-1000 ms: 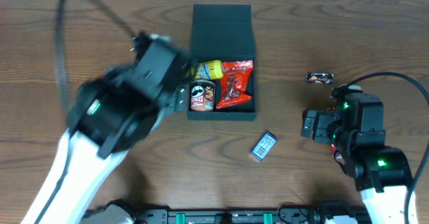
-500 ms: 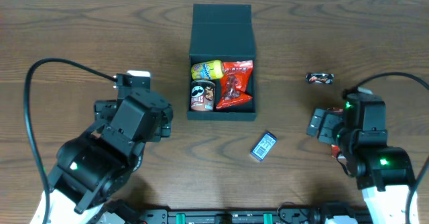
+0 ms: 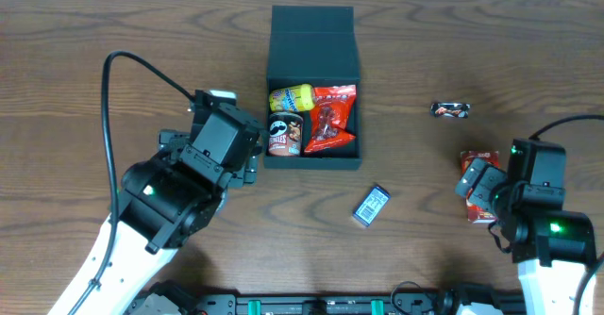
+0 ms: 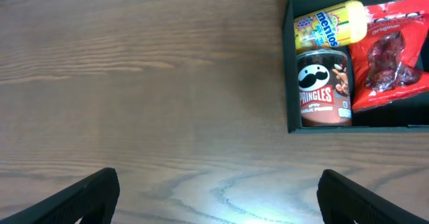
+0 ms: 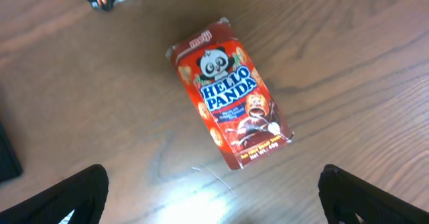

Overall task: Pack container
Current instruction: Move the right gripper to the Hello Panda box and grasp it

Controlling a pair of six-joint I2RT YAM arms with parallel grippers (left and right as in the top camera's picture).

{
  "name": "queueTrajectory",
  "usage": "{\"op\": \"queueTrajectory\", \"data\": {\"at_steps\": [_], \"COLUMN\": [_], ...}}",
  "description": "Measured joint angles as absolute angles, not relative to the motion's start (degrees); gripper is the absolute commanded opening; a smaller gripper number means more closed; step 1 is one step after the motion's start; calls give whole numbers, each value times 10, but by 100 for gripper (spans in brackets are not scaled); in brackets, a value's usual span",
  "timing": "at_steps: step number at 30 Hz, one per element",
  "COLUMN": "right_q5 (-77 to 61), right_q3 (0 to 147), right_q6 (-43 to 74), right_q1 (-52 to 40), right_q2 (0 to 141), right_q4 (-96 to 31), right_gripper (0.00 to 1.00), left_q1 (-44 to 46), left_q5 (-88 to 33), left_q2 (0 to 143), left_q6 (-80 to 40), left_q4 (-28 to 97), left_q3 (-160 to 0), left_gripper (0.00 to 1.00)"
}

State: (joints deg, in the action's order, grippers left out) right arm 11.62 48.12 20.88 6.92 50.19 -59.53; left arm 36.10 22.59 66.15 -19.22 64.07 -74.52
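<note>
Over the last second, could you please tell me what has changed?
The left gripper swung away from the box, then came back toward its left side, open and empty. The right gripper drew back, open, uncovering more of the red biscuit carton. The box's contents, the blue packet and the candy bar stayed put.

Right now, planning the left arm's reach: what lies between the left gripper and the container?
Only bare table between left gripper and container, in the left wrist view.

Bright, sharp; soft glare on tabletop [image 4: 224, 198]
</note>
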Motion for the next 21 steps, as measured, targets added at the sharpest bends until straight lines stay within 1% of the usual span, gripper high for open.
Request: {"op": "queueTrajectory", "data": {"at_steps": [5,9,16,21], "right_q5": [117,112,100,101], "right_q3": [482,482,503,505], "right_q6": [195,175,84,44], "right_q1": [80,95,102,119], "right_q2": [530,560,603,640], "right_q4": [-630,-635,-655,-653], "right_gripper": [99,99,99,99], "left_q1": [361,361,361,361], "left_q5": [207,196,194,190], "left_q2": [662,662,662,662], "left_q6": [-192,-192,-192,-192], "left_q4": [641,641,640,637], "left_q3": [-745,-745,-745,-745], "left_gripper": [95,95,95,95]}}
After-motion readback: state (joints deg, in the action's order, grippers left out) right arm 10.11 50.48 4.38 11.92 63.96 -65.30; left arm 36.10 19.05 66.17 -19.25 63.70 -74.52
